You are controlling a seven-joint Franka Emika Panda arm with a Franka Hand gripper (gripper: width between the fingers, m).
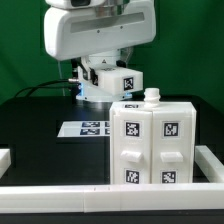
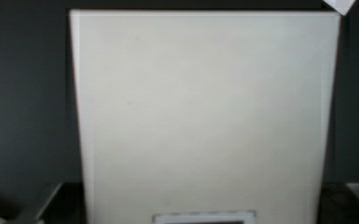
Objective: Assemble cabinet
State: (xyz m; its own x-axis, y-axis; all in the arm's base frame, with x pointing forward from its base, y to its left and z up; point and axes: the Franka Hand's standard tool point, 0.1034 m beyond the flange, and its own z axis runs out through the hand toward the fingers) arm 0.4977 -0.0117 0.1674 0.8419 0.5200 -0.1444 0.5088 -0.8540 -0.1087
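1. Standing upright at the exterior view's right: the cabinet, set against the white rail, which probably braces it while parts are fitted.
2. Small white knob: on the cabinet's top.
3. Gripper: raised behind the cabinet, at a white tagged block. It is clamped on the block.
4. White panel: fills the wrist view, probably that block's face.
5. Marker board: flat on the table.

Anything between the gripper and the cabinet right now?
No upright obstacle shows. In the exterior view the gripper is at a smaller white tagged piece behind the cabinet; only the flat marker board lies nearby.
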